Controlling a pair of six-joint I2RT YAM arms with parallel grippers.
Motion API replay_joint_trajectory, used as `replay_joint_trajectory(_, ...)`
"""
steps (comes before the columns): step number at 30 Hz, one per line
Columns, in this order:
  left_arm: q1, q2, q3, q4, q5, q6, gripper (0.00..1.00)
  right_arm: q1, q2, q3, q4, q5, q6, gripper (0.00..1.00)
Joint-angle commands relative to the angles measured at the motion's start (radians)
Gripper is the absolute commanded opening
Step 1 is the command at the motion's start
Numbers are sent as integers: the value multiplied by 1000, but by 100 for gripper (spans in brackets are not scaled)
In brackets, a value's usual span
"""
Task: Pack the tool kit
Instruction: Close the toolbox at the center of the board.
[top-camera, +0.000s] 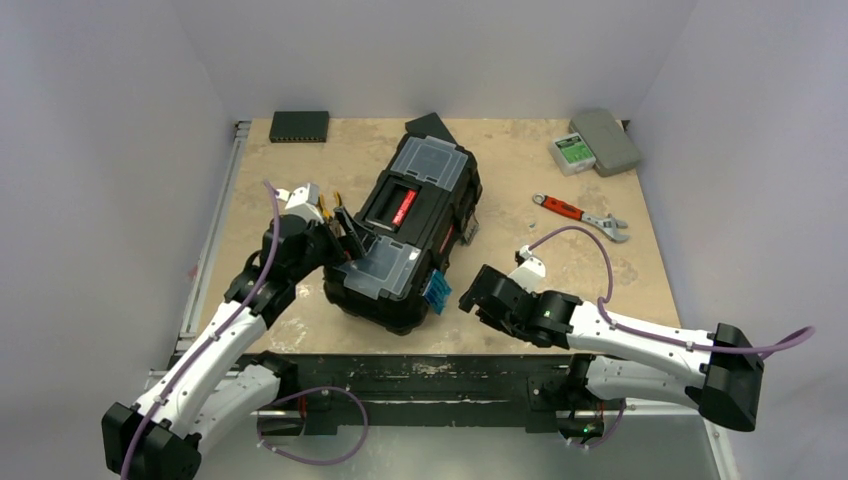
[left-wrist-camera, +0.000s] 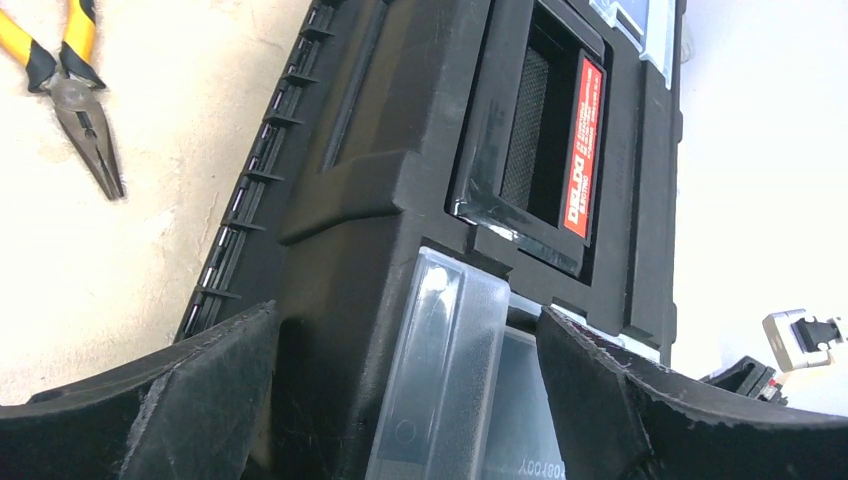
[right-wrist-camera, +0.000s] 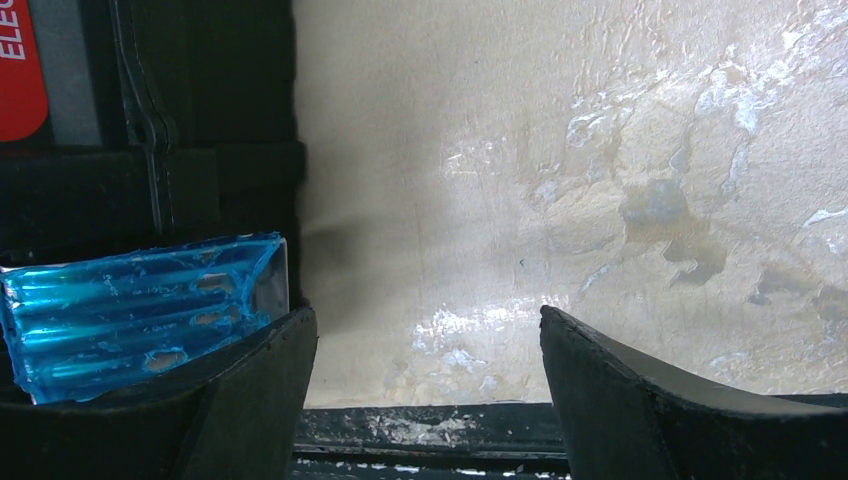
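red label (right-wrist-camera: 18, 70) on toolbox (right-wrist-camera: 210, 120), partly reading "ELEC"

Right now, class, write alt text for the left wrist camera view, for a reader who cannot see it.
A large black plastic toolbox with a red label on its handle fills the frame, its clear plastic lid compartment seen between the two black fingers of the open left end effector. Yellow-handled pliers lie on the beige table at upper left.

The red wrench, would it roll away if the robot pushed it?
Probably not. The wrench lies flat, so it would likely slide or spin. It looks like stiff metal, so it shouldn't bend. Its grey head looks bulkier than the red handle, so it might dip that way when lifted.
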Motion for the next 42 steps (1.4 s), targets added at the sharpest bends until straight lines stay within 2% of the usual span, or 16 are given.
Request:
replay_joint_trajectory(1,-41,5,-67,-94,112,-61,95,1,1,-3,4,9,9,80)
replay_joint_trajectory(6,-48,-14,-59,-125,91,-42,96,2,3,-10,9,-7,-7,79)
replay_joint_trajectory(11,-41,-75,9,-292,-69,-15,98,2,27,14,-60,-24,19,77)
replay_joint_trajectory(15,14,-142,25,-366,-148,-21,98,2,59,32,-118,-31,60,59)
replay_joint_trajectory(19,113,-184,36,-405,-121,-2,99,2,73,23,-89,-45,61,33)
replay_joint_trajectory(23,131,-197,37,-421,-144,2,99,2,83,8,-27,-57,49,8)
replay_joint_trajectory(25,139,-184,35,-428,-168,-2,99,2,99,6,6,-63,41,0)
replay_joint_trajectory(35,232,-9,-32,-275,-70,-94,100,2,271,157,56,-81,-23,0)
replay_joint_trajectory(42,308,106,-82,-133,105,-116,100,1,370,239,102,-108,-71,0)
